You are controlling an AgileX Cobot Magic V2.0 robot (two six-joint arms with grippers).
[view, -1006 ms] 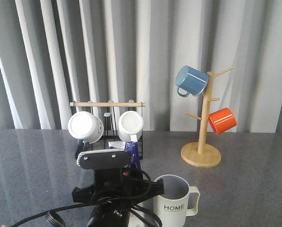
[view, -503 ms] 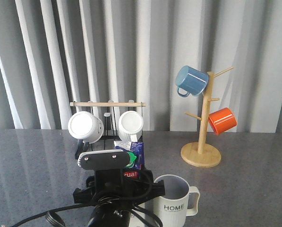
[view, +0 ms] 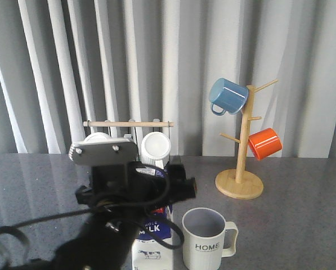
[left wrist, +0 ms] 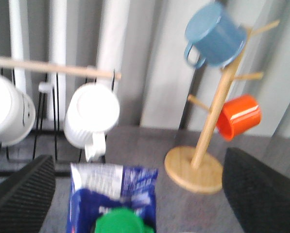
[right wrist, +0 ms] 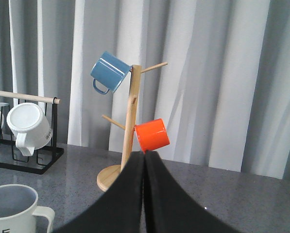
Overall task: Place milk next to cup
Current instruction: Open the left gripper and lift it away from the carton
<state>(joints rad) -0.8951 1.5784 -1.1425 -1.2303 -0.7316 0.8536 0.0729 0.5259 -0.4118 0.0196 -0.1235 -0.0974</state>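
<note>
Dark-blue and white milk carton (view: 152, 247) standing upright just left of ribbed grey-white HOME mug (view: 207, 239), left gripper (left wrist: 130, 194) spreading wide clear of carton's green cap (left wrist: 118, 223), right gripper (right wrist: 144, 194) pressing closed, empty.

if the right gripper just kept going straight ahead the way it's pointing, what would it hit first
Probably the wooden mug tree. The right gripper is shut and aims at the trunk near the orange mug, with bare table between. Depth is unclear, so the mug might come first.

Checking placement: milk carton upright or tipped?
Upright: the milk carton stands vertical beside the cup, lettering level, left gripper open and clear of its top.
</note>
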